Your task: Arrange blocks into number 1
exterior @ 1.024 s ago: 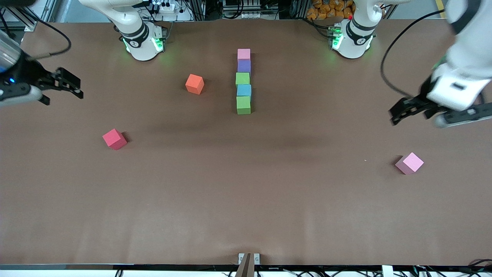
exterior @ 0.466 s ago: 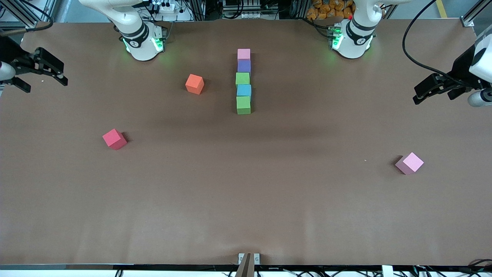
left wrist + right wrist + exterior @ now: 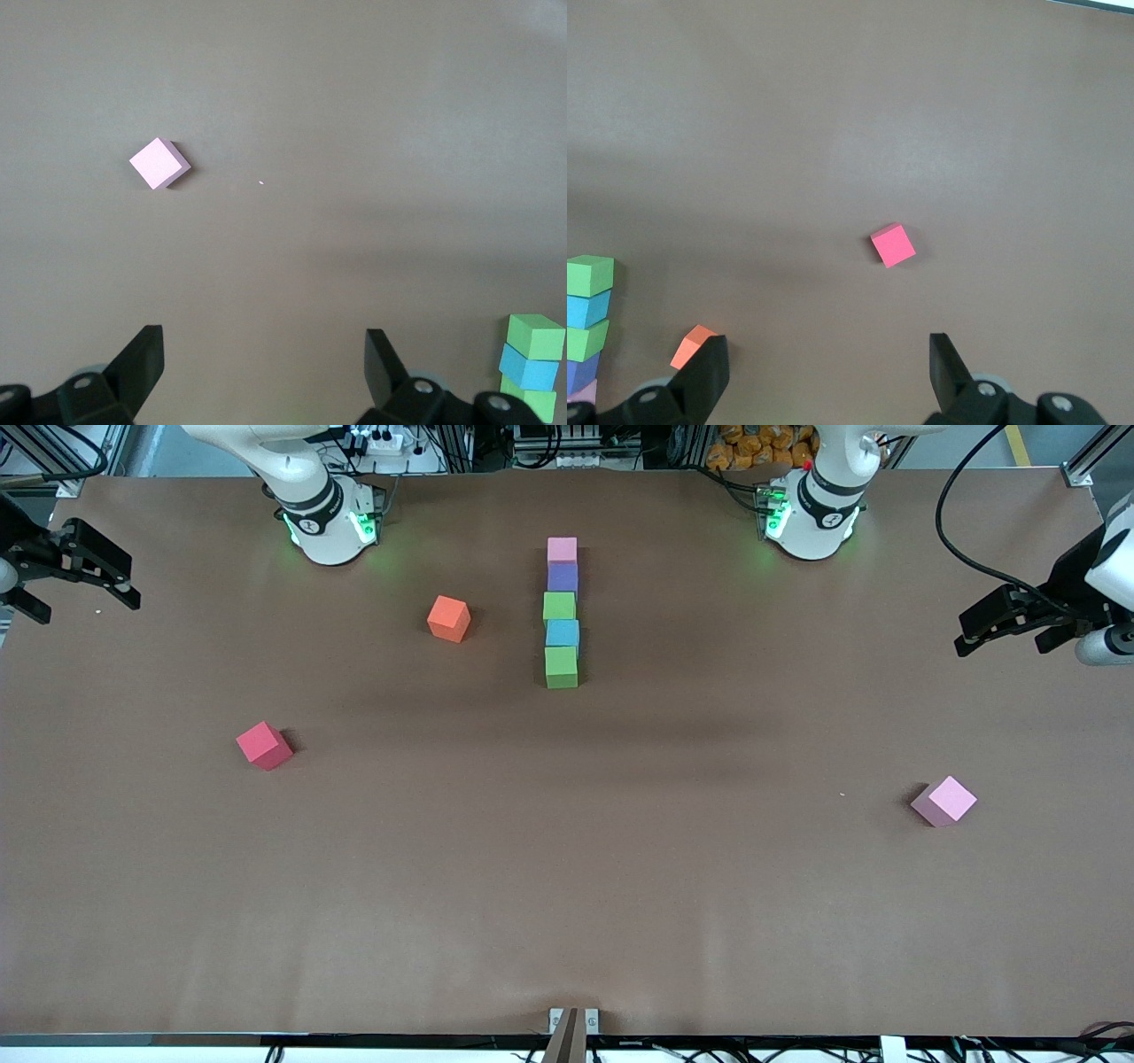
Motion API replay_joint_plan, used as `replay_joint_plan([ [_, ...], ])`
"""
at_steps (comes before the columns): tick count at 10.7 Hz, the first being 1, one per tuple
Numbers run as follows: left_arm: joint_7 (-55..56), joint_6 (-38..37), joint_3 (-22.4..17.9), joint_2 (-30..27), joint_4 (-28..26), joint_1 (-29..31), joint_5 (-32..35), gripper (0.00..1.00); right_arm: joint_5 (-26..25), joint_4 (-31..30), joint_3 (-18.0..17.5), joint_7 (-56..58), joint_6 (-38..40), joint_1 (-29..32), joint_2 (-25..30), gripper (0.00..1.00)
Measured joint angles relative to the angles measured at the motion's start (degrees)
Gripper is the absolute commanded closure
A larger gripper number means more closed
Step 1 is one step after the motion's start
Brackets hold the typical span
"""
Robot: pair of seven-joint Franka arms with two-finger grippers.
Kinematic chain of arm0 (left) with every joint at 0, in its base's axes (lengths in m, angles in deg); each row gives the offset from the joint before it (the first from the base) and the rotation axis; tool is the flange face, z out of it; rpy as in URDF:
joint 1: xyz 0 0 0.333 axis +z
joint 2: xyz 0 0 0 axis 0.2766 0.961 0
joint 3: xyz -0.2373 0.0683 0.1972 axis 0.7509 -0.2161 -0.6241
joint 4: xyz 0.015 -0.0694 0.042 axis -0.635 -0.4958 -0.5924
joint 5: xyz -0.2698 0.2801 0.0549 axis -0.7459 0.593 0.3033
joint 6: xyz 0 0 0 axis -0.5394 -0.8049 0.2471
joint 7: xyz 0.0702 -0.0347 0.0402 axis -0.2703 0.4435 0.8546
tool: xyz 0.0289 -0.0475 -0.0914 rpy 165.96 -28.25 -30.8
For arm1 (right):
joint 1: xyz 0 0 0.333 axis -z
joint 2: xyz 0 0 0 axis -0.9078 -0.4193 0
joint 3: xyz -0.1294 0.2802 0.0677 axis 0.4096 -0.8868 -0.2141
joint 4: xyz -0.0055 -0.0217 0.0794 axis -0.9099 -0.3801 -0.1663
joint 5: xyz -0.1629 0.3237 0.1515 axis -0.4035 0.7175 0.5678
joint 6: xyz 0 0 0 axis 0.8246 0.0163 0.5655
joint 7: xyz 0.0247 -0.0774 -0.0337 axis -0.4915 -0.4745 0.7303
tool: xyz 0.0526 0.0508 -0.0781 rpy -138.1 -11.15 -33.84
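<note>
Five blocks lie touching in one straight row mid-table, near the robots' bases: pink (image 3: 562, 549), purple (image 3: 563, 577), green (image 3: 559, 606), light blue (image 3: 563, 633) and, nearest the front camera, green (image 3: 561, 667). The row's near end, a green block (image 3: 536, 336), shows in the left wrist view, and the row (image 3: 589, 274) shows in the right wrist view too. My left gripper (image 3: 999, 642) (image 3: 263, 341) hangs open and empty over the left arm's end of the table. Over the right arm's end, my right gripper (image 3: 87, 607) (image 3: 828, 345) is open and empty as well.
A second pink cube (image 3: 944, 801) (image 3: 159, 163) lies alone toward the left arm's end, nearer the front camera. An orange cube (image 3: 449, 618) (image 3: 695, 343) sits beside the row. A red cube (image 3: 264, 745) (image 3: 893, 245) lies toward the right arm's end.
Both grippers have drawn outward, away from the middle, to their own ends of the table. No cube has moved.
</note>
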Motion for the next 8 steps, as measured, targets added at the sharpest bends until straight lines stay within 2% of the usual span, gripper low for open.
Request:
replay_joint_plan([
  [8,0.0,-0.4,0.0,0.5,-0.3,-2.0,0.2,0.00,0.0,0.0,0.2,-0.2,2.0,0.1,-0.5,0.00],
])
